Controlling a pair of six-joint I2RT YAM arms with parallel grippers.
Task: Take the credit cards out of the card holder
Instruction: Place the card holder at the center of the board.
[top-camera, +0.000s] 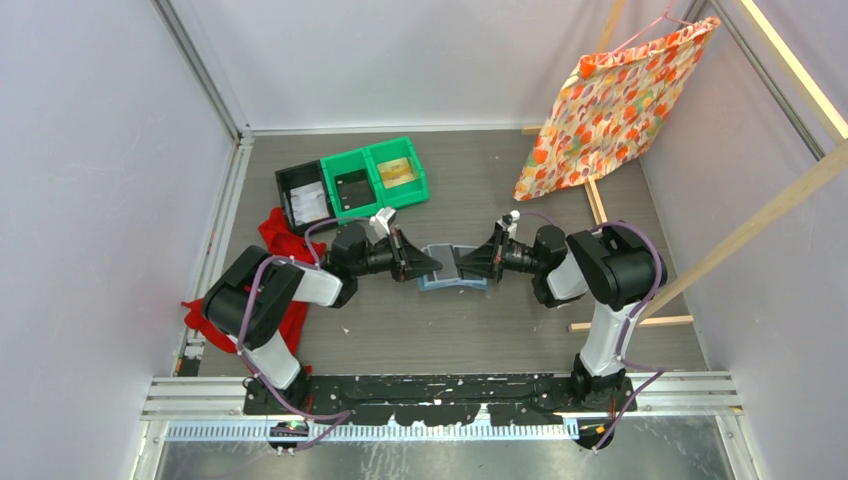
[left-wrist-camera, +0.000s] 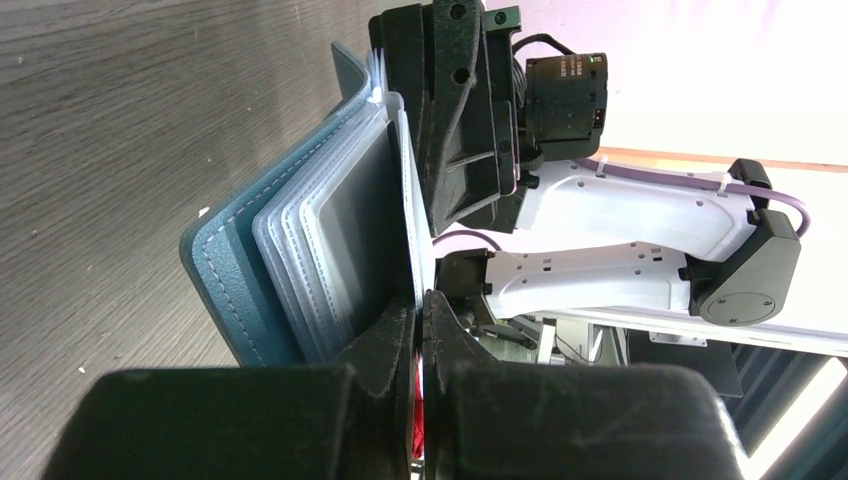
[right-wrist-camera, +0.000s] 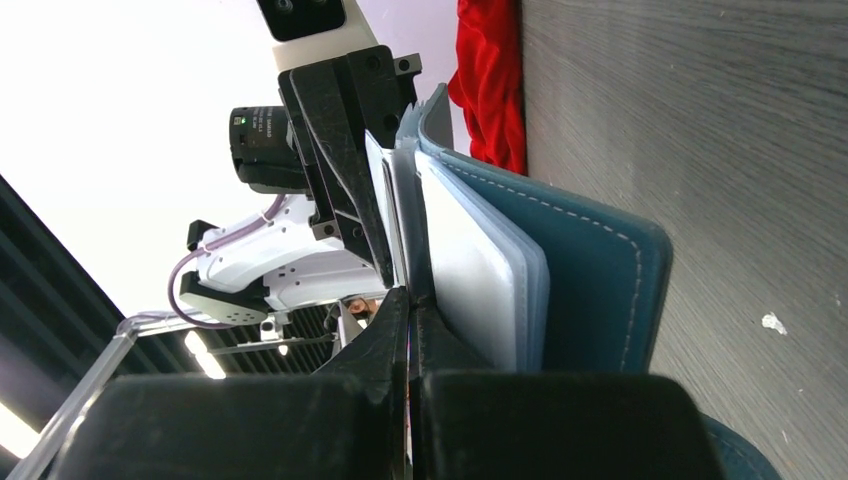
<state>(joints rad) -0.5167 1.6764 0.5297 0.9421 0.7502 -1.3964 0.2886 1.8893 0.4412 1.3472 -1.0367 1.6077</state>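
While the card holder (top-camera: 452, 268) lies open mid-table between both arms from above, the left gripper (left-wrist-camera: 421, 300) pinches a clear sleeve of it, and the right gripper (right-wrist-camera: 410, 300) likewise clamps a sleeve.

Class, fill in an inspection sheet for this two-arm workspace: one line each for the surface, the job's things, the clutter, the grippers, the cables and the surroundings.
Surface: grey wood-grain table, no spills seen.
Job's things: blue card holder open at table centre, clear sleeves fanned; loose credit cards not clearly seen.
Clutter: two green bins and a black tray at the far left; red cloth by the left arm; patterned bag hanging far right.
Grippers: left gripper and right gripper both pinch sleeves of the holder from opposite sides.
Cables: purple cables run along both arms, not snagged.
Surroundings: pale walls, wooden sticks at right.
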